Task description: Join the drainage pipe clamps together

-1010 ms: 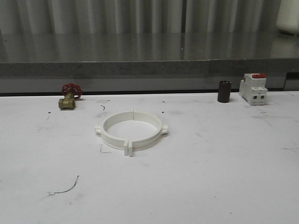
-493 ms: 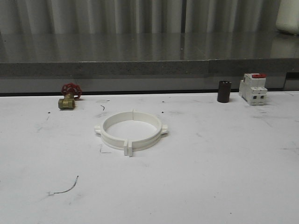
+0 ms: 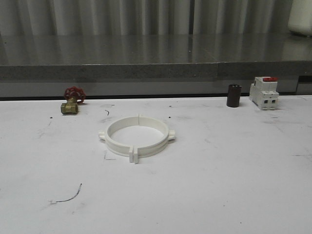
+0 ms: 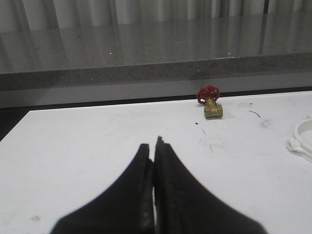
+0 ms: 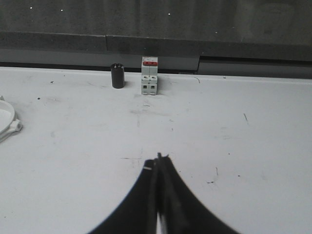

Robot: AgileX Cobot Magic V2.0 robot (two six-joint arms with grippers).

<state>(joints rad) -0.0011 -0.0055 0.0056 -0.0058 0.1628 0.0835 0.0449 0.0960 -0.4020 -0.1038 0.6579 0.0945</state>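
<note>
Drainage pipe clamps (image 3: 138, 137), two white plastic half-rings with small flanged tabs, lie flat near the middle of the white table (image 3: 219, 185), their ends meeting to form a full ring; seams show at its far and near sides in the front view. That view takes in the whole ring, while the left wrist view catches just a curved piece with one tab (image 4: 301, 142) and the right wrist view another edge piece (image 5: 7, 123). A brass valve with a red handwheel (image 3: 71, 101) sits beyond the ring to the left, sharper in the left wrist view (image 4: 210, 101). A dark cylinder (image 3: 234, 95) and a white circuit breaker with a red switch (image 3: 264, 92) stand just beside each other at the far right. The left gripper (image 4: 154, 151) is clenched, holding nothing, above bare table. The right gripper (image 5: 158, 163) is likewise closed and empty.
</note>
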